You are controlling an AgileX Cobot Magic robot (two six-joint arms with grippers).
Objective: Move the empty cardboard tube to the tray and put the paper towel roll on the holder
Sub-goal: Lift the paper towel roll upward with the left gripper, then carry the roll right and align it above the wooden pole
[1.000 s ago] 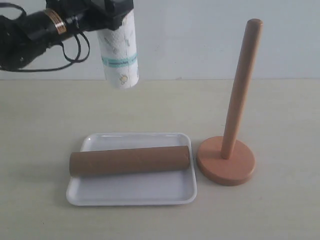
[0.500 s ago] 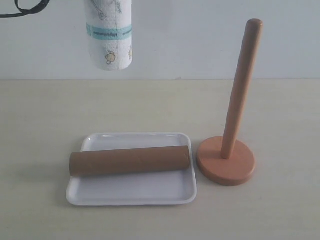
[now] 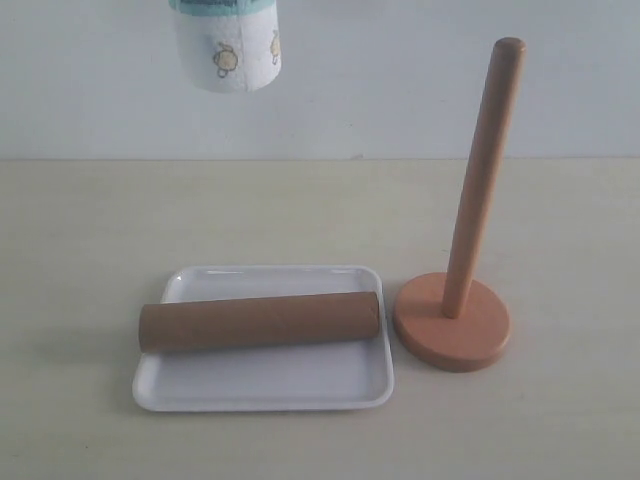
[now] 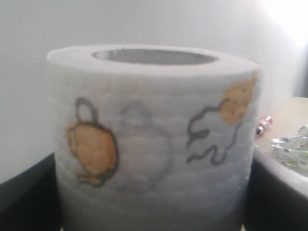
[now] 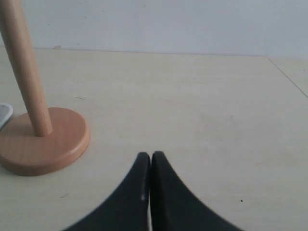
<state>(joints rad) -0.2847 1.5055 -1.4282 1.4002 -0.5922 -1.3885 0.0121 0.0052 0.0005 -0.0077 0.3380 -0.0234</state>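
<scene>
The brown cardboard tube point(image 3: 260, 321) lies lengthwise across the white tray point(image 3: 262, 383). To its right stands the wooden holder point(image 3: 478, 195), pole upright on its round base point(image 3: 452, 325). High at the top left hangs the paper towel roll point(image 3: 227, 48), only its lower end in the exterior view. In the left wrist view the roll point(image 4: 154, 139) fills the picture between my left gripper's dark fingers point(image 4: 276, 192), which are shut on it. My right gripper point(image 5: 151, 156) is shut and empty, well above the table, out of the exterior view.
Small packets and a red-tipped item point(image 4: 284, 139) lie on a surface behind the roll in the left wrist view. The tray corner point(image 5: 4, 114) shows just beyond the holder base.
The paper towel roll has risen and shifted slightly right; the left arm has left the exterior view's top. Tube, tray and holder have not moved.
</scene>
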